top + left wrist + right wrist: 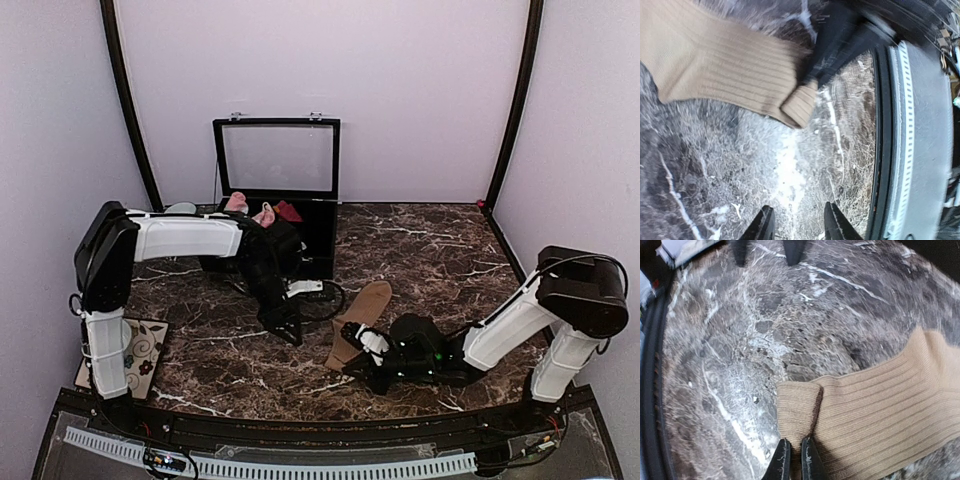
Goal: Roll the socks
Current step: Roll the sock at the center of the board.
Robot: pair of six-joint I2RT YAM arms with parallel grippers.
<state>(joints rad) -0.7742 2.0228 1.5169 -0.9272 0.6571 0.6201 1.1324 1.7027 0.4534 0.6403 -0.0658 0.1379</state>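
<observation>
Near edge: my right pincer (pixel 795 444) pinches the tan sock (pixel 880 405) at its cuff; left pincer (pixel 797 207) gapes, empty. Far-edge box (pixel 320 242) holds pink bundles (pixel 240 203) and a red bundle (pixel 288 210).

The left arm (pixel 190 238) rises from its base at the near left. Its white upper link runs level toward the middle, and the forearm then drops steeply down. The left end effector (pixel 285 328) (pixel 799 226) points downward above the surface (pixel 430 250), its two dark fingers (pixel 765 227) spread apart with nothing between them.

The right arm (pixel 520 320) has its elbow raised at the far right. Its forearm slopes down and leftward, lying low over the surface. The right end effector (pixel 352 338) (pixel 795 460) reaches toward the middle, its fingers (pixel 782 460) drawn almost together on the folded cuff of the tan sock (pixel 880 405).
</observation>
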